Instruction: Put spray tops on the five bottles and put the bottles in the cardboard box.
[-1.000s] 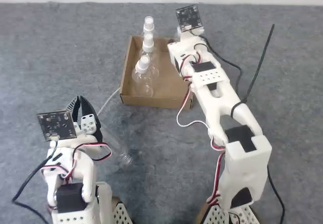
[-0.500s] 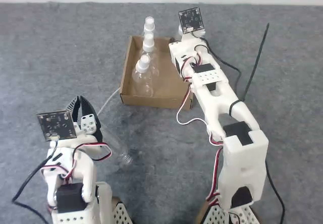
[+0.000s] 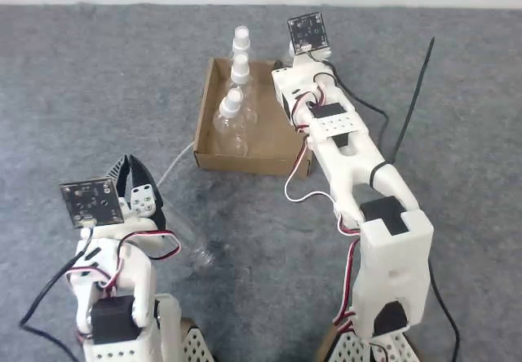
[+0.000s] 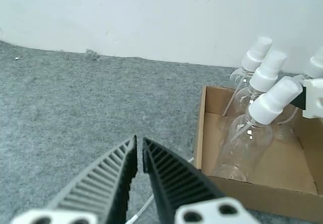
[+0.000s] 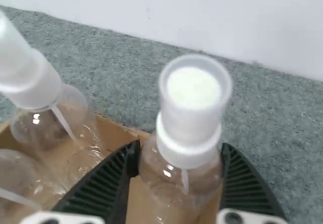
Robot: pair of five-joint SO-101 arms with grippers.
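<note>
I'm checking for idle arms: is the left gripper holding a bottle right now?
No, the left gripper has its jaws nearly together with nothing between them.

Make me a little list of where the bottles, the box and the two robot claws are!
cardboard box: open, on the grey carpet
bottles in box: three, upright, spray tops on
fourth bottle: spray top on, between the open jaws at the box's far side
right gripper: open around the fourth bottle
topless bottle: lying on the carpet by the left arm
left gripper: jaws almost closed, nothing seen between them
thin tube: on the carpet between left gripper and box
</note>
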